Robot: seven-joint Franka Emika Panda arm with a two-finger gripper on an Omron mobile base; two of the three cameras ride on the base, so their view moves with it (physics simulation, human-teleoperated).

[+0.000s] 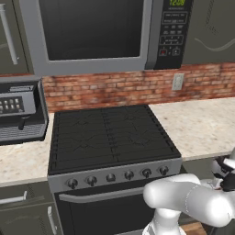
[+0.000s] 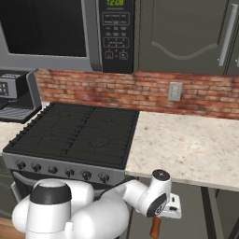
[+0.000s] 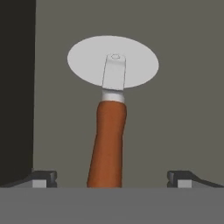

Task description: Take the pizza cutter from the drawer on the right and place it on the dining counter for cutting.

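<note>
The pizza cutter (image 3: 109,131) lies on the grey inside of the drawer (image 3: 183,109), its round silvery wheel (image 3: 140,65) pointing away from the hand. Its reddish-brown handle runs down between my two fingertips (image 3: 43,177), which stand wide apart on either side with a gap to the wood. My gripper (image 3: 111,177) is open and reaches down below the worktop's edge, right of the stove. In the right base view the gripper (image 2: 167,212) points downward, and the handle's end (image 2: 155,227) shows just beneath it. The dining counter is out of view.
A black stove (image 1: 110,133) with knobs stands in the middle, a microwave (image 1: 92,32) above it. A coffee machine (image 1: 20,112) sits at the left. The beige kitchen worktop (image 2: 186,144) runs along the brick wall, over the hand. A dark band (image 3: 17,87) borders the drawer's left side.
</note>
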